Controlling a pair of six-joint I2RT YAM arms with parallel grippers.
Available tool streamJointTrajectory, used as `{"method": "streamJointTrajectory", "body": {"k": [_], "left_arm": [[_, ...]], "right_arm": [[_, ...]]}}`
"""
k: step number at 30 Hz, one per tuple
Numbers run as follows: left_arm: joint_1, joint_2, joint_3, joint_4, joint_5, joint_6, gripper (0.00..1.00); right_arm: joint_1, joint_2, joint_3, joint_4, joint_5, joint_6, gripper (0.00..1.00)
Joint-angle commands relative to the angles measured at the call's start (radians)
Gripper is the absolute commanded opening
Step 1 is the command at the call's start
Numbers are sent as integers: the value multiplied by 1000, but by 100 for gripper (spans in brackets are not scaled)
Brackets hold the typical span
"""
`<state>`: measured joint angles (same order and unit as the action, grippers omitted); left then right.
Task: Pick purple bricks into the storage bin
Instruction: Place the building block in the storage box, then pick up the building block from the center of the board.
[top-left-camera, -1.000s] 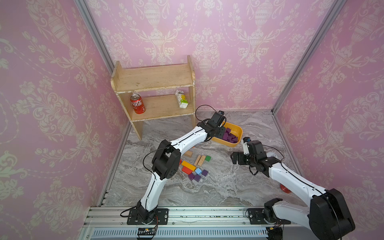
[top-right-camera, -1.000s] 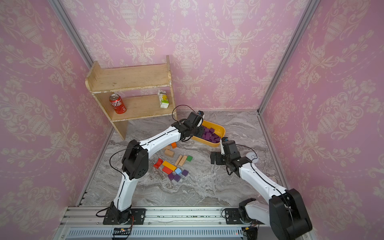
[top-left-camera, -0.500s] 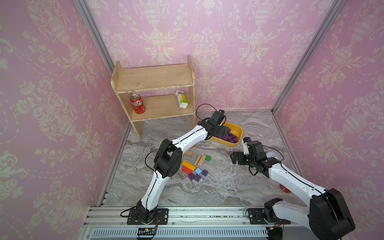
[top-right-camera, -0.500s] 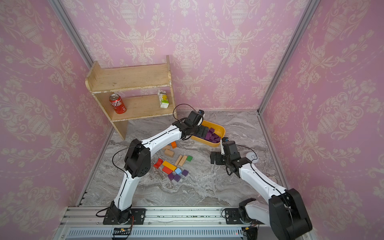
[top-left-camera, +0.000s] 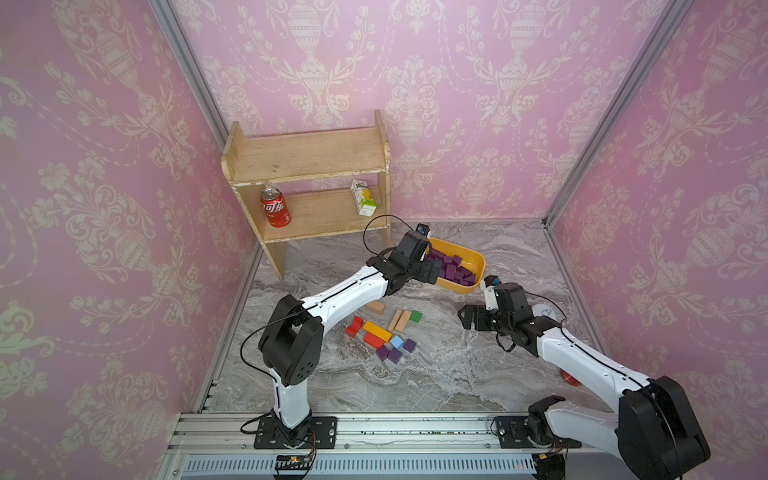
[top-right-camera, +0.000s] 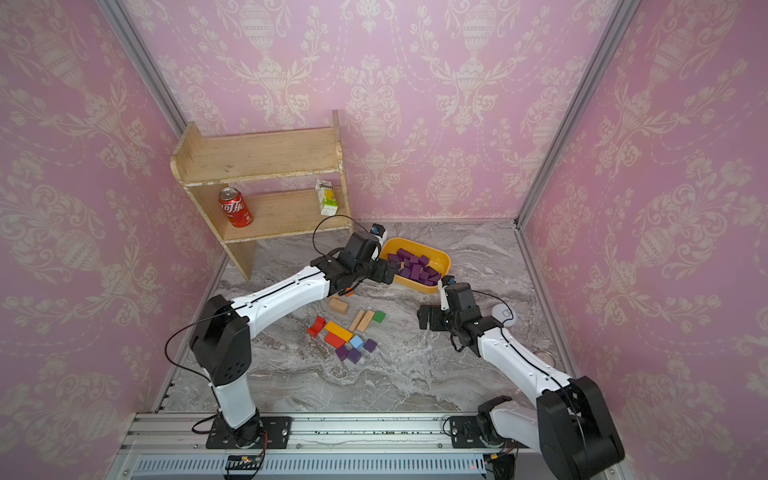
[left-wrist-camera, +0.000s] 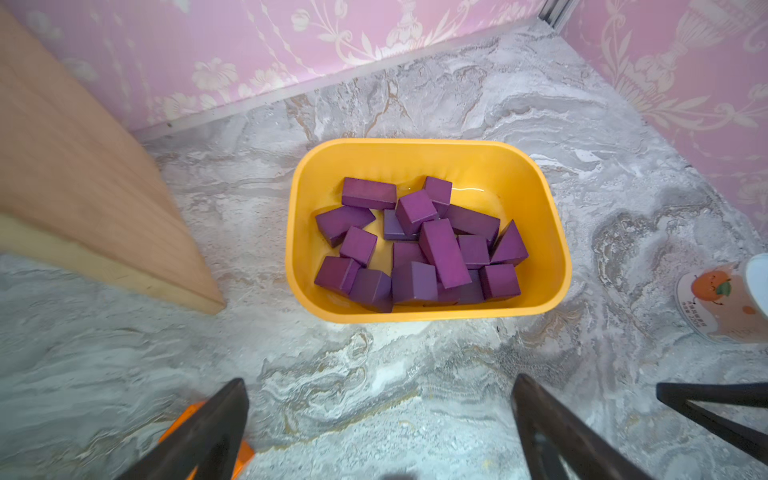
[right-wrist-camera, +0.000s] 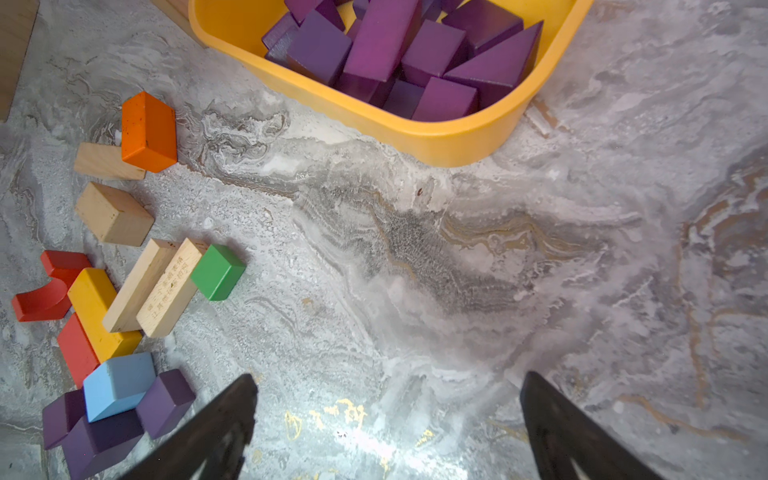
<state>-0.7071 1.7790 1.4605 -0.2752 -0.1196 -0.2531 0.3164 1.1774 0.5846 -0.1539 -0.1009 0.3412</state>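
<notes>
Plainly left tool (left-wrist-camera: 378, 378) and right tool (right-wrist-camera: 388, 376) gape empty, a blue block (right-wrist-camera: 118, 384) resting against the loose purple bricks (right-wrist-camera: 166, 401)

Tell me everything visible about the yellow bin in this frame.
The bin is a shallow yellow-orange tub of glossy plastic, rectangular with rounded corners and a smooth rim. It sits upright on the marbled tabletop, near the wooden shelf but apart from it. A jumbled heap of purple bricks covers most of its floor, some resting against its walls.
</notes>
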Motion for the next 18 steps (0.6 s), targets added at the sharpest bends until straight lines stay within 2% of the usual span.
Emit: {"method": "streamJointTrajectory", "body": {"k": [1, 5, 9, 12, 18], "left_arm": [[3, -125, -110, 18, -81, -27, 99], [1, -286, -269, -6, -161, -40, 99], [1, -443, -400, -52, -223, -78, 99], [1, -543, -486, -75, -232, -123, 99], [-2, -707, -643, -100, -221, -177, 99]], "right_arm": [[-1, -19, -18, 35, -43, -1, 100], [43, -11, -14, 69, -89, -12, 100], [173, 9, 40, 16, -22, -56, 100], [237, 37, 58, 25, -61, -54, 99], [386, 121, 105, -22, -32, -68, 99]]}}
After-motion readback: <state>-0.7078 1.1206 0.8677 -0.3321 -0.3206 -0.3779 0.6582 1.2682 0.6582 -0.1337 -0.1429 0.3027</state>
